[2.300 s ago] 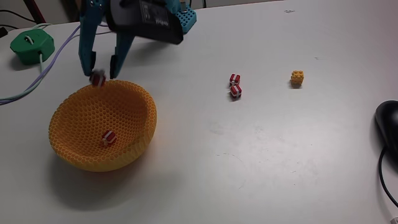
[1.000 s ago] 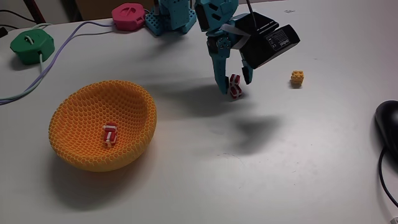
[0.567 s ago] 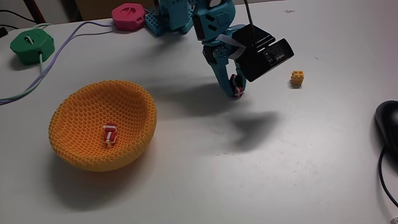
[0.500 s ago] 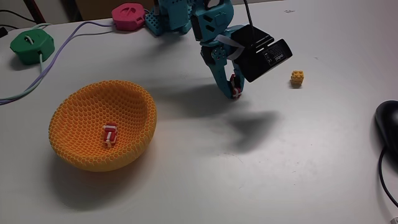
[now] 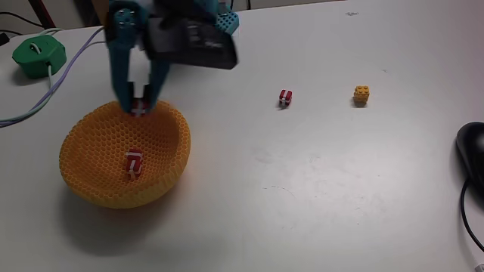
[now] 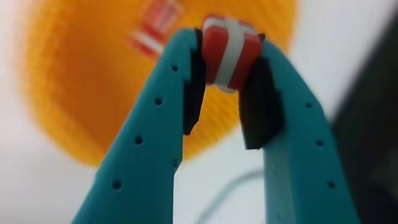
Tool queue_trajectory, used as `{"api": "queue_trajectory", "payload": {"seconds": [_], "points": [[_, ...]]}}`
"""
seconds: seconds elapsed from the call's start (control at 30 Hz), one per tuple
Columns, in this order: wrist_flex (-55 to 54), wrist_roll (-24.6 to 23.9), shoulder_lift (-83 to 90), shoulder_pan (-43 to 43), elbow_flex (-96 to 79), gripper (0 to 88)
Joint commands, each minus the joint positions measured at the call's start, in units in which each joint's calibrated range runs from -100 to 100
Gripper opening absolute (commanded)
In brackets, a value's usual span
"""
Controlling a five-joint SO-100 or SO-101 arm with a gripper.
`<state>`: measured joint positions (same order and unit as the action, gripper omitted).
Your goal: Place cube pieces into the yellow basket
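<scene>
White table (image 5: pixel 318 196) holds a mouse (image 5: pixel 472 155) (right edge), green puck (image 5: pixel 38 54).

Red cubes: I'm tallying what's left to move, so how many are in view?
4. One red cube is held in the claw above the yellow basket, two lie inside it, one sits on the table.

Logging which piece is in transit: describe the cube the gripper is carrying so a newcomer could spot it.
Find the yellow basket at the left of the fixed view. Above its far rim the teal gripper pinches a red cube with a white band. Its red twins lie loose, two in the basket, one on the table.
</scene>
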<state>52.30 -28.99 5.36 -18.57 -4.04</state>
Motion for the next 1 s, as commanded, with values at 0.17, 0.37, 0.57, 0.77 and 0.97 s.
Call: {"api": "queue_trajectory", "payload": {"seconds": [0.17,0.37,0.57,0.77,0.97], "points": [[-5.99,8.40,2.59,-3.61,-4.29,25.6],[2.35,6.74,4.20,0.30,-3.04,26.1],[22.94,-11.38,10.83,25.37,-5.45,14.7],[18.25,-19.15,11.87,51.09,-16.90,24.5],[11.38,-24.76,11.87,59.85,-30.10,24.6]]}}
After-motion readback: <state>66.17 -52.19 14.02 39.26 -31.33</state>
